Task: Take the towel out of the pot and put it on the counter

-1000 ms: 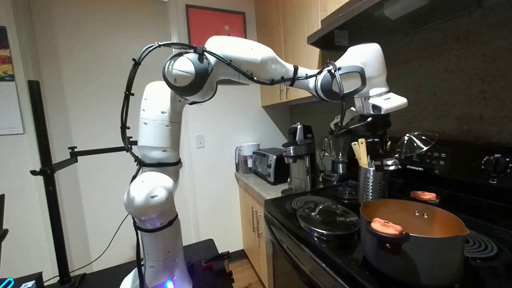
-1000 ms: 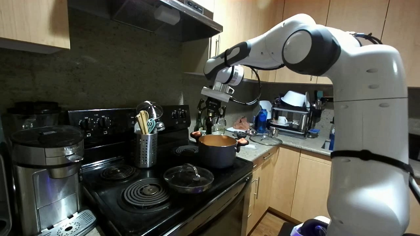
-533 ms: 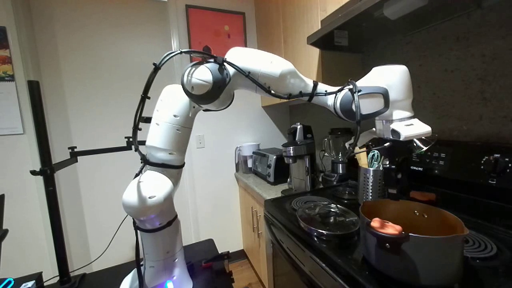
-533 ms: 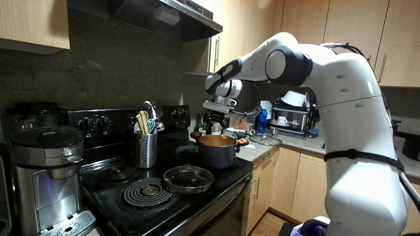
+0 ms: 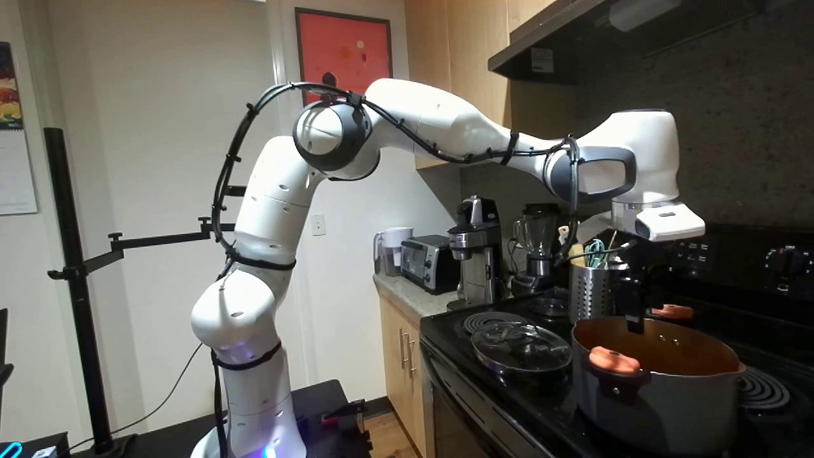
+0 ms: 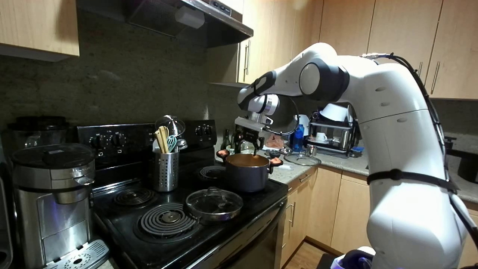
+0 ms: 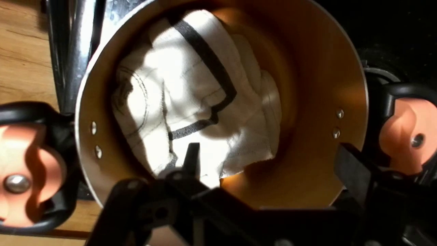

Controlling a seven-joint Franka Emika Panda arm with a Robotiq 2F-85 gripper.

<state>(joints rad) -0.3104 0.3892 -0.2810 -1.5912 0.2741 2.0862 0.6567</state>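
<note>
The white towel with dark stripes [image 7: 191, 78] lies crumpled inside the pot in the wrist view. It is hidden in both exterior views. The large pot with a copper-orange inside and orange handles stands on the stove in both exterior views [image 5: 661, 407] [image 6: 246, 177]; its inner wall [image 7: 321, 85] fills the wrist view. My gripper [image 7: 272, 157] is open and empty, its fingers wide apart above the pot. One finger appears over the towel's edge, the other near the pot's wall. In an exterior view the gripper [image 5: 636, 312] reaches the pot's far rim. The counter [image 5: 416, 302] lies beyond the stove.
A glass lid lies beside the pot. A metal utensil holder [image 6: 167, 172] stands at the stove's back. More counter [image 6: 295, 172] beside the stove bears bottles, a glass lid [image 6: 302, 159] and a dish rack [image 6: 328, 130]. The range hood [image 6: 194, 22] hangs above.
The arm has reached forward and come down. The gripper has dropped from well above the stove to the pot's opening. The pot, lid and utensil holder have not moved.
</note>
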